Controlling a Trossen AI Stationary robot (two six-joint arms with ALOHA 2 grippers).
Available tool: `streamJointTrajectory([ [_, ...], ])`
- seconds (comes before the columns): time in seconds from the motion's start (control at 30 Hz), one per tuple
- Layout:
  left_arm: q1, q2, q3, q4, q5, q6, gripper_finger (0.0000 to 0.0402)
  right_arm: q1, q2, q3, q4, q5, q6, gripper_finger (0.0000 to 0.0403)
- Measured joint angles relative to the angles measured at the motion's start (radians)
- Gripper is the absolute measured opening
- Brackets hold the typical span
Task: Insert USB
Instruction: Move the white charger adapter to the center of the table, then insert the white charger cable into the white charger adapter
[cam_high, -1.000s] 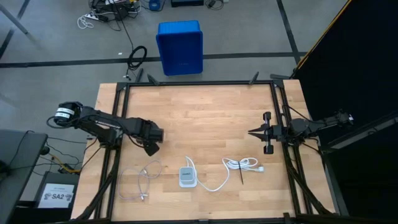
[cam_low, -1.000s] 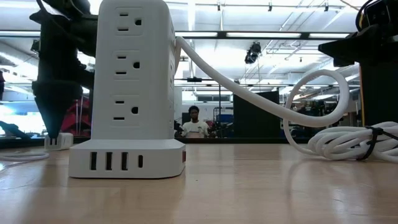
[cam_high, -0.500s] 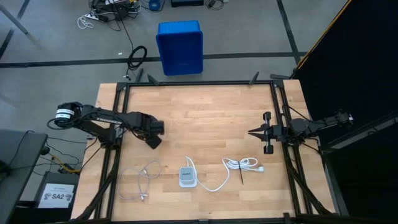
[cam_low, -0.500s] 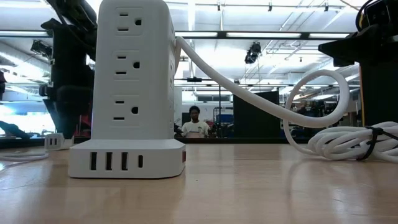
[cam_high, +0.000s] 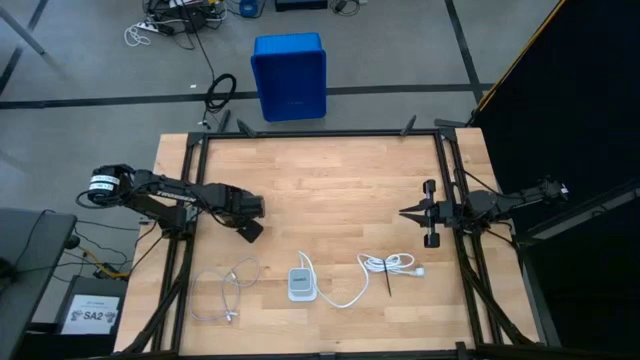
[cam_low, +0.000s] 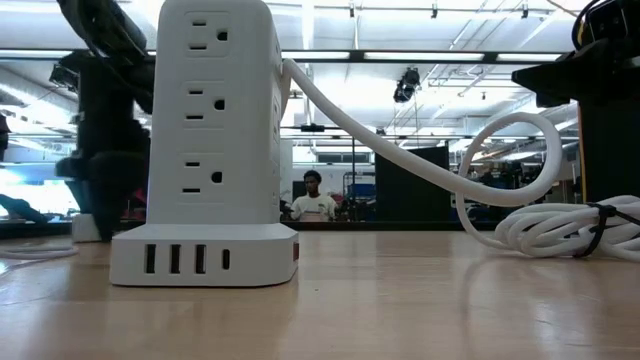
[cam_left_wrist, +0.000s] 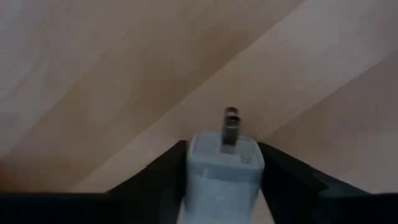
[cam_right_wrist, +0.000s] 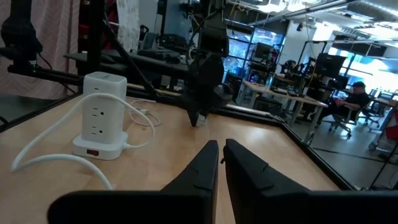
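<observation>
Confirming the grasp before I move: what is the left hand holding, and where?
A small white charger block, pinched by its sides between the fingers of the left hand, metal prong forward.

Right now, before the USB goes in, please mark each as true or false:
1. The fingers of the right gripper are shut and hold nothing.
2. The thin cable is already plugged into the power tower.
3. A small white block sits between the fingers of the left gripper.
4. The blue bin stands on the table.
1. True: the right gripper is shut and holds nothing, at the table's right edge.
2. False: the thin cable lies loose on the table, left of the power tower and apart from it.
3. True: the left gripper has the small white block between its fingers.
4. False: the blue bin stands on the floor beyond the table.
</observation>
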Motion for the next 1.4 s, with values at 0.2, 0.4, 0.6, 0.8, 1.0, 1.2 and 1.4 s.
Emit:
streamJointTrajectory([
  [0.2,0.0,0.036,0.029,0.133,0.019,0.089,0.0126,0.0,0.0,0.0,0.0,0.0,0.0,0.0008],
  [0.4,0.007,0.122,0.174,0.218,-0.01,0.26,0.0126,0.0,0.0,0.0,0.003,0.0,0.0,0.0005],
  [0.6,0.037,0.282,0.404,0.242,-0.018,0.45,0.0126,0.0,0.0,0.0,0.006,0.0,0.0,0.0008],
  [0.8,0.051,0.519,0.672,0.182,0.015,0.629,0.0126,0.0,0.0,0.0,0.006,0.0,0.0,0.0006],
  [1.0,0.047,0.7,0.896,0.052,0.019,0.72,0.0216,0.0,0.0,0.0,0.011,0.0,0.0,0.0006],
  [1.2,0.034,0.74,0.994,0.043,0.005,0.754,0.0298,0.0,0.0,0.0,0.012,0.0,0.0,0.0008],
  [1.4,0.033,0.714,1.162,-0.185,-0.052,0.777,0.0295,0.0,0.0,0.0,0.013,0.0,0.0,0.0005],
])
